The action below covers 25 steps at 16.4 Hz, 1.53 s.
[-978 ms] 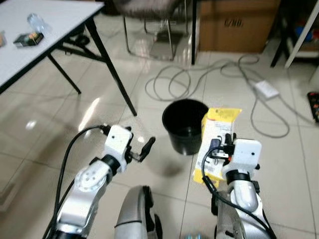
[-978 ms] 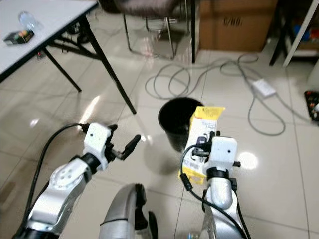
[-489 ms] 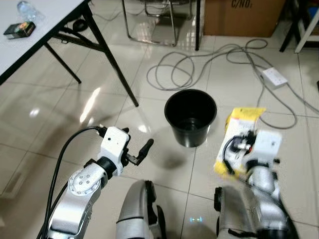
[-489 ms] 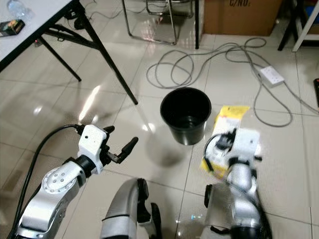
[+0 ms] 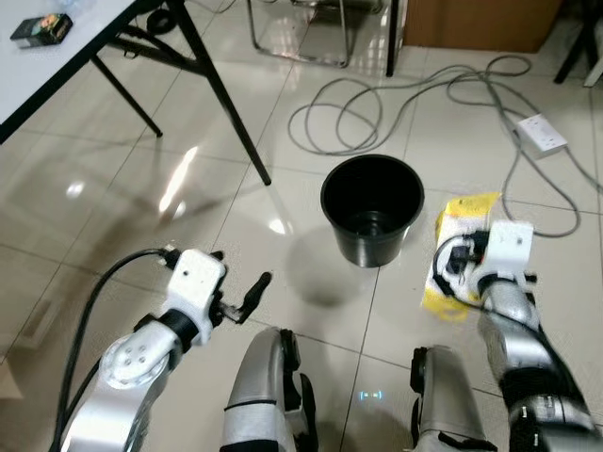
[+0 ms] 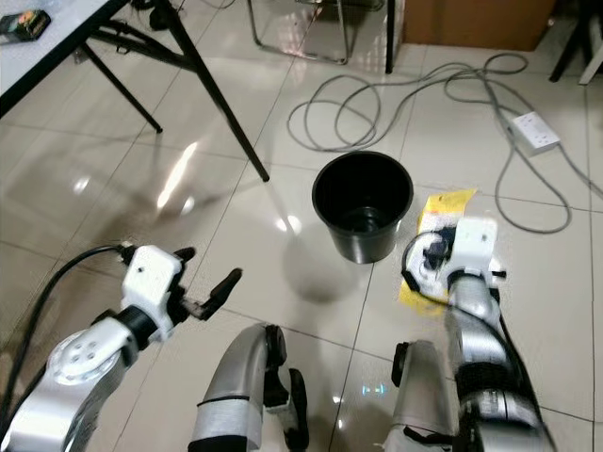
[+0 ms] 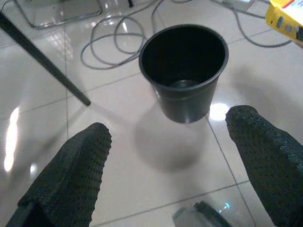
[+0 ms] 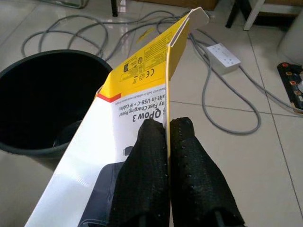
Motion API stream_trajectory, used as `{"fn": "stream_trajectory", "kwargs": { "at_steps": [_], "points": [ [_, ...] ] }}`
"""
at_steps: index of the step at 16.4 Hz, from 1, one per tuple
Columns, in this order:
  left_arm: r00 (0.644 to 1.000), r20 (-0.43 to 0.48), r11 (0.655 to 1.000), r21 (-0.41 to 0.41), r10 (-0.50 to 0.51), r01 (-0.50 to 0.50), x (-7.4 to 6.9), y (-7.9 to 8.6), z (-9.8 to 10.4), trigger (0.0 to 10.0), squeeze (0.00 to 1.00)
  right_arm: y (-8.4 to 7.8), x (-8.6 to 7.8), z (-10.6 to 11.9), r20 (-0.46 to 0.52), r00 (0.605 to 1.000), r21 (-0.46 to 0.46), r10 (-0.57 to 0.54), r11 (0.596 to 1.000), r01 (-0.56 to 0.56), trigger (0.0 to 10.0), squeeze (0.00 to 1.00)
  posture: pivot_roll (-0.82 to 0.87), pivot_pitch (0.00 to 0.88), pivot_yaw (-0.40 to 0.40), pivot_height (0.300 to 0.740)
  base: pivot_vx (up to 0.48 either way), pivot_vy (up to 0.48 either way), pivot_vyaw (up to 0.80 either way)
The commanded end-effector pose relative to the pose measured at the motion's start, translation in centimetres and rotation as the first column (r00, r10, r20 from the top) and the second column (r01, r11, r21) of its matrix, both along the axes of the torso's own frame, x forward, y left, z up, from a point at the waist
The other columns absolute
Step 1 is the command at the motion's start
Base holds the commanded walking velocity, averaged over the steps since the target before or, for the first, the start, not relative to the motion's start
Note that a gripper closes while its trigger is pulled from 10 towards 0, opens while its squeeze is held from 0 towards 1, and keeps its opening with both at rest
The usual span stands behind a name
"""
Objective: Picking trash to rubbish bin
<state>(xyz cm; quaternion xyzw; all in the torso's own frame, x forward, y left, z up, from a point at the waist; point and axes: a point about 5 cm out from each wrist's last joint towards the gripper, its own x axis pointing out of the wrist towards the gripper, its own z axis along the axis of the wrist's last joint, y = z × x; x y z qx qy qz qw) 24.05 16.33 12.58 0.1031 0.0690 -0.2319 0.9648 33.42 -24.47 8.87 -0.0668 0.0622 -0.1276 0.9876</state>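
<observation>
My right gripper (image 8: 166, 142) has its two black fingers (image 8: 144, 170) pinched flat on the yellow and white carton (image 8: 142, 85), holding it edge-up. That arm is bent in low at my right side, so the carton sits just right of the black bin (image 5: 369, 207) and level with it, not over the opening. My left gripper (image 7: 170, 156) is held out in front on the left with its fingers spread wide and nothing between them; its wrist camera looks straight at the bin past them. The bin stands upright on the tile floor (image 5: 141, 217), mouth open. Behind it, grey cables (image 5: 377, 104) loop across the tiles to a white power strip (image 5: 542, 134). A black table leg (image 5: 221, 94) slants down to the floor left of the bin. I have bare tile between the left gripper and the bin.
</observation>
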Motion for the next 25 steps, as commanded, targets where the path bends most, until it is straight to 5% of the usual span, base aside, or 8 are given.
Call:
{"fn": "stream_trajectory", "kwargs": {
  "at_steps": [1,9,16,25],
  "points": [
    [0.999,-0.015,0.999,0.012,0.030,-0.029,-0.6,1.0,0.0,10.0,0.00,0.5,-0.1,-1.0,-0.037,0.999,0.010,0.013,1.000,-0.013,10.0,0.00,0.21,0.334,0.215,0.615,0.000,0.000,0.00],
    [0.997,-0.018,0.997,0.023,0.076,-0.076,-1.5,1.6,0.3,10.0,0.00,-0.6,2.8,3.3,0.071,0.997,-0.017,-0.016,1.000,0.017,10.0,0.00,0.24,0.341,0.203,0.615,0.000,0.000,0.00],
    [0.997,-0.024,0.997,0.004,0.075,-0.075,-1.0,0.8,0.1,10.0,0.00,0.0,2.5,3.1,0.126,0.992,-0.010,0.019,1.000,-0.018,10.0,0.00,0.20,0.322,0.190,0.615,0.000,0.000,0.00],
    [0.998,-0.016,0.998,-0.030,0.061,-0.062,0.1,-0.2,-0.4,10.0,0.00,-1.3,2.1,3.7,0.173,0.985,-0.029,0.001,1.000,0.004,10.0,0.00,0.16,0.294,0.175,0.710,0.000,0.000,0.00]
  ]
}}
